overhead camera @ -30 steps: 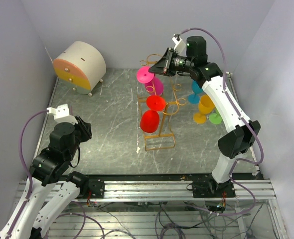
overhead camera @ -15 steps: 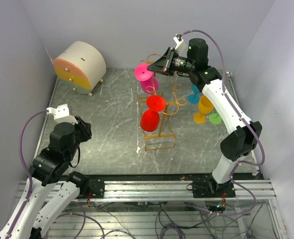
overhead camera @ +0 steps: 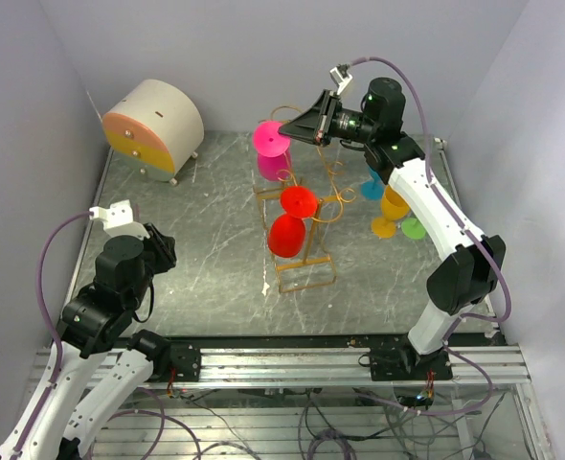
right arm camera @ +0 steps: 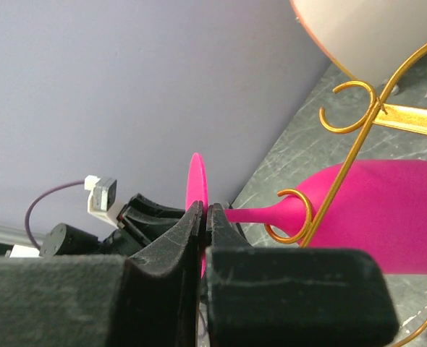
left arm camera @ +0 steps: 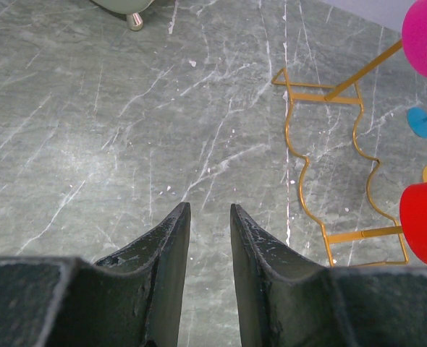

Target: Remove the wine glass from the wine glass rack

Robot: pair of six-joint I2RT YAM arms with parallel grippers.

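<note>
The golden wire wine glass rack (overhead camera: 306,271) stands mid-table, and its wavy base (left arm camera: 329,166) lies ahead of my left gripper. A pink wine glass (overhead camera: 273,158) hangs upside down at the rack's top. Its stem (right arm camera: 260,215) passes through a curled hook (right arm camera: 289,217). My right gripper (overhead camera: 289,131) is shut on the thin pink foot disc (right arm camera: 197,181). A red wine glass (overhead camera: 287,233) hangs lower on the rack. Raised at the near left, my left gripper (left arm camera: 210,211) is open over bare table, holding nothing.
A round cream box with an orange and yellow front (overhead camera: 153,125) sits at the back left. Blue (overhead camera: 376,182), yellow (overhead camera: 393,206) and green (overhead camera: 414,227) glasses stand right of the rack, under my right arm. Walls close off the left, back and right.
My right gripper has pulled the pink glass left and slightly up. The rack's top has leaned left with it. The left arm has not moved.
</note>
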